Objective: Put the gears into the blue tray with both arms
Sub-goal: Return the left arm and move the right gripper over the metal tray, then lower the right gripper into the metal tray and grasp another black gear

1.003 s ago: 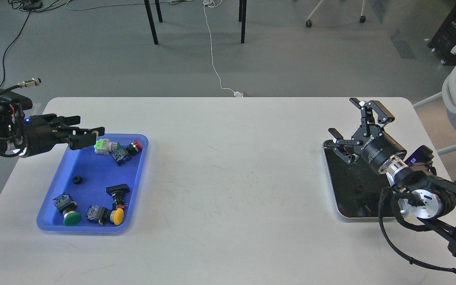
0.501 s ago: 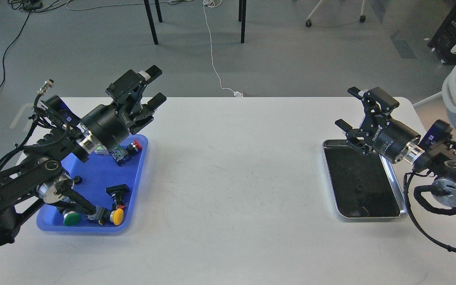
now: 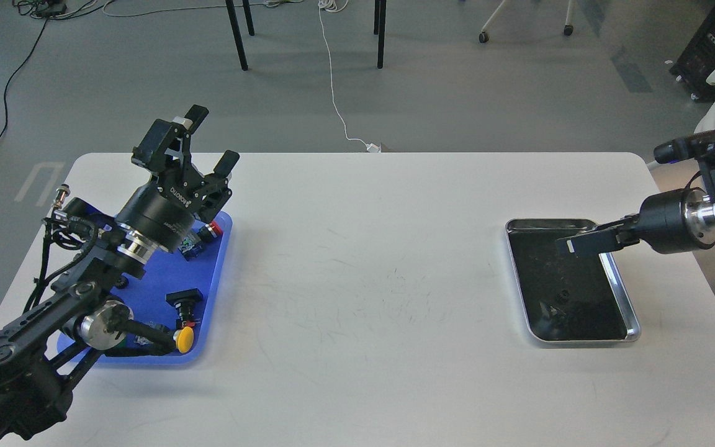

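Observation:
The blue tray [image 3: 216, 273] lies on the white table at the left and holds several push-button switches. My left arm crosses over it. One small black gear [image 3: 121, 282] peeks out beside that arm inside the tray. My left gripper [image 3: 208, 139] is raised above the tray's far edge, open and empty. At the right, my right gripper [image 3: 571, 246] points left over the far part of the silver-rimmed tray [image 3: 619, 282], seen side-on. A tiny dark round shape [image 3: 561, 295], possibly a gear, lies on that tray's black lining.
In the blue tray are a yellow-capped button [image 3: 184, 339], a black-capped one [image 3: 185, 297] and a red one [image 3: 211, 229]. The wide white table [image 3: 370, 279] spans between the two trays. Chair legs and cables are on the floor beyond.
My left arm swung in from the left edge and now lies over the blue tray with its gripper raised and open. My right arm drew back to the right and turned side-on.

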You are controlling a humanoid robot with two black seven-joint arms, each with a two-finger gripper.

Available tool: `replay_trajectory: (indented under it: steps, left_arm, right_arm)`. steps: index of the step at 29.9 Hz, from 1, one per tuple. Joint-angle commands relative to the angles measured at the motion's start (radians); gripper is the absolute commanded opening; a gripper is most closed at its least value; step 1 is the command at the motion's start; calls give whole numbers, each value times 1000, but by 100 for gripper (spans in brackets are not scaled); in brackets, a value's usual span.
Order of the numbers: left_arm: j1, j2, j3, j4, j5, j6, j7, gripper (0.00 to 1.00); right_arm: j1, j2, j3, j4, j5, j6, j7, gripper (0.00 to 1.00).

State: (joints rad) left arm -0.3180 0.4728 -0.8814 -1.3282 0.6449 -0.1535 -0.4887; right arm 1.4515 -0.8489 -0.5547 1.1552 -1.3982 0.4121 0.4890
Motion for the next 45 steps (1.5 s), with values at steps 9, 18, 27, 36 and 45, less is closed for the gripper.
replay_trajectory:
  steps: [9,18,27,36,45]
  left_arm:
    - [28,-3,-25,0,-1,0,0,98]
    - [31,-7,-30,0,-1,0,0,98]
    - [31,-7,-30,0,-1,0,0,98]
    - [34,-13,-30,0,-1,0,0,98]
    - [34,-10,-30,0,-1,0,0,98]
  right_arm:
    - [-22,211,-177,-137,-47,1,0,95]
    - [-79,267,-177,-193,-45,-16,0,80]
    - [-106,290,-175,-223,-44,-48,0,72]
    - [-140,292,-172,-246,-42,-68,0,66]
    - [-140,298,-172,-249,-42,-81,0,51]
